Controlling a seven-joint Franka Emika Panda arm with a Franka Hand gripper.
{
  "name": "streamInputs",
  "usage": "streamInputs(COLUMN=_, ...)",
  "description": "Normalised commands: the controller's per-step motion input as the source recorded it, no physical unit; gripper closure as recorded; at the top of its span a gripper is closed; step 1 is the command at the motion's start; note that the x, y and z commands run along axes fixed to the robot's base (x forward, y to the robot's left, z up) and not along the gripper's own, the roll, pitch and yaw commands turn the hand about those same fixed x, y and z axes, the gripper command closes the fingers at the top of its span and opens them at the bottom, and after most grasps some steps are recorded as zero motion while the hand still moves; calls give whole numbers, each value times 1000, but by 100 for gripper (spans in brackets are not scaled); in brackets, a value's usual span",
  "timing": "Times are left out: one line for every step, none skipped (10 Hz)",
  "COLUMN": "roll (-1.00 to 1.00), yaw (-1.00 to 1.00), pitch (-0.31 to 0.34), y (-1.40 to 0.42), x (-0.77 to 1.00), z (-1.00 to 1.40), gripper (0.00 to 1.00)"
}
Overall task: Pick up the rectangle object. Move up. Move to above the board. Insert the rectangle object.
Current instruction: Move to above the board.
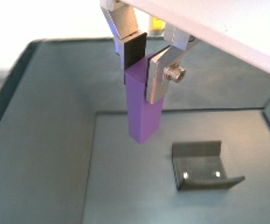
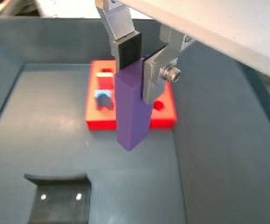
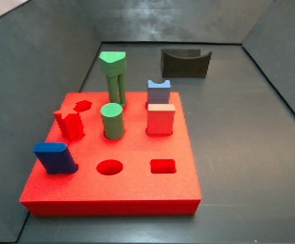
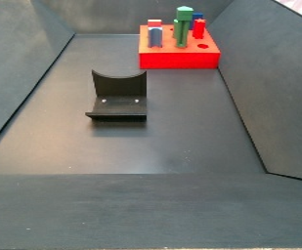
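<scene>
gripper (image 1: 147, 54) clamped on purple rectangle object (image 1: 141, 109), high over dark grey floor (image 4: 140, 146), red board (image 2: 135, 119) below

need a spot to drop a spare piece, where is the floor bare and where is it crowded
Bare: the dark floor between the dark L-shaped fixture and the near edge, and beside the fixture. Crowded: the flat red board, full of pegs. The gripper, above the floor, holds the tall purple rectangle object.
</scene>
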Motion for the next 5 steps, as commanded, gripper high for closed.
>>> streamInputs(roll=14, yaw=1000, pitch=66, y=-1000, x=211, z=-137, gripper=100)
streamInputs(roll=0, yaw=1000, pitch=67, y=-1000, x=221, z=-136, gripper=100)
streamInputs(roll=9, yaw=1000, pitch=67, y=-1000, x=225, z=-136, gripper=100)
streamInputs(roll=13, yaw=1000, pitch=68, y=-1000, x=234, z=-132, gripper=100)
streamInputs(roll=10, yaw=1000, pitch=70, y=-1000, x=245, z=-133, gripper=100)
